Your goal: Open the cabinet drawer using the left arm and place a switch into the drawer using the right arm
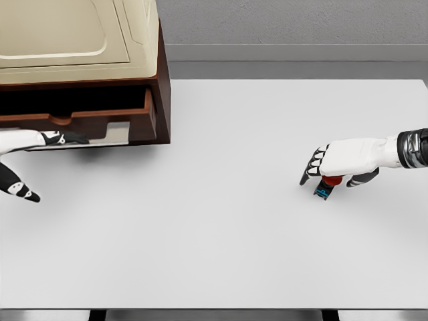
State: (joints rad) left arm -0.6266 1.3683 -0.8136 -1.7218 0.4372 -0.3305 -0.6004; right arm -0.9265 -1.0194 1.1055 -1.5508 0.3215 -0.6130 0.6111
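Right hand (334, 168) curls over the switch (325, 187) near the table's (221, 254) right edge; a shallow grasp risks dropping it short of the open drawer (80, 120).

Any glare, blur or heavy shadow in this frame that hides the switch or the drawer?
Head view: even, soft light, no glare on the white table. Sharp all over, slightly upscaled. The open drawer is dark inside, its contents unreadable. The right hand covers most of the switch; faint shadow beneath.

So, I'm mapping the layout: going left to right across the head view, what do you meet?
White left hand → dark brown wooden cabinet with its drawer open → bare white table → white right hand over a small red switch.
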